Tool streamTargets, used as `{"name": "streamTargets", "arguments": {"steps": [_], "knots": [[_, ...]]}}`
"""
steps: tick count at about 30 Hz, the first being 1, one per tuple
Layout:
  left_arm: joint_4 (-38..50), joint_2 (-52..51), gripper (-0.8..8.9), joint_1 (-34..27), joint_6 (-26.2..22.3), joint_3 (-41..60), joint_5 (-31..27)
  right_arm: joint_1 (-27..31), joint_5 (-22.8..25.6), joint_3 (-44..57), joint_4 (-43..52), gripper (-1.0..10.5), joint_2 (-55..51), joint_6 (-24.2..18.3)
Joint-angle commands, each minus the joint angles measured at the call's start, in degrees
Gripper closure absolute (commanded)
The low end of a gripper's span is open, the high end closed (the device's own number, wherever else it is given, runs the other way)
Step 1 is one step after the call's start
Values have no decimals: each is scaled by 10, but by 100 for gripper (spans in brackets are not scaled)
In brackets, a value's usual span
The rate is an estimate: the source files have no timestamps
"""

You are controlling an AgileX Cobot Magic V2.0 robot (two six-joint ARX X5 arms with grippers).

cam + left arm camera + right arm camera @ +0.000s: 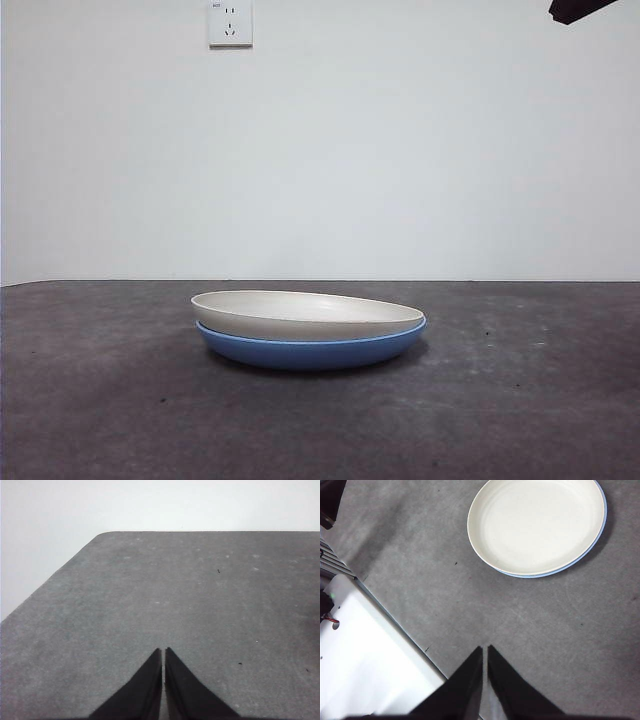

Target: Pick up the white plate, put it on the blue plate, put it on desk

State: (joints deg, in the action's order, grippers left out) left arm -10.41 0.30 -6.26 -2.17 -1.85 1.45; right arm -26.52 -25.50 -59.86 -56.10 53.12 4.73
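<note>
The white plate [300,312] sits nested on the blue plate [312,352], and the pair rests on the tabletop [100,400] a little below the middle of the front view. The white plate lies slightly tilted and off-centre: its rim stands higher toward 9 o'clock, while toward 3 o'clock it sinks level with the blue rim. From the right wrist view, the white plate [537,525] covers nearly all of the blue plate [603,527], which shows only as a thin crescent along one side.

The right tool [484,650] hangs above bare tabletop [560,645], well apart from the plates, its jaws pressed together with only a hairline gap and nothing between them. A white block [370,665] lies beside it at the table's edge.

The left tool [163,651] is likewise closed tip to tip and empty, over open tabletop [200,595] with no plate in its view. In the front view a black arm tip [580,9] shows at the 1 o'clock corner; a wall socket [230,22] sits near 11 o'clock.
</note>
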Motion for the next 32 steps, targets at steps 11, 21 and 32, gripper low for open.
{"name": "streamTargets", "arguments": {"steps": [11,21,32], "knots": [[-3,-1,803,-2,3,12,0,90,33,30,187,936,-78,-53],[-3,-1,803,-2,3,12,0,240,77,243,409,936,-257,-71],[-3,-1,803,-2,3,12,0,282,107,480,599,936,-435,-71]]}}
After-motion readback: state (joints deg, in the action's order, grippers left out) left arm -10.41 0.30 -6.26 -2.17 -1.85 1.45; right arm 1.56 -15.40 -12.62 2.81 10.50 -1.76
